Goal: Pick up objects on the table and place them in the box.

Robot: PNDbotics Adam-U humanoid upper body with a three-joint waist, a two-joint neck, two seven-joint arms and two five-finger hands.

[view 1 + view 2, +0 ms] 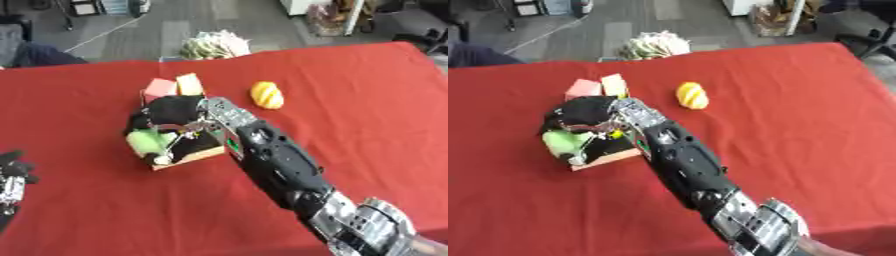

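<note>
A small cardboard box stands left of centre on the red table. My right arm comes in from the lower right, and my right hand hangs over the box, fingers curled down on a light green object at the box's left side. The hand hides most of the box's inside. A pink shape and a yellow shape lie against the box's far side. To the right of the box a yellow-orange rounded object rests on the cloth. My left hand rests open at the lower left edge.
A pale, leafy-looking bundle sits at the table's far edge. The far edge runs just behind the box, and the table's right corner is at the upper right. Open red cloth stretches right of the arm and in front of the box.
</note>
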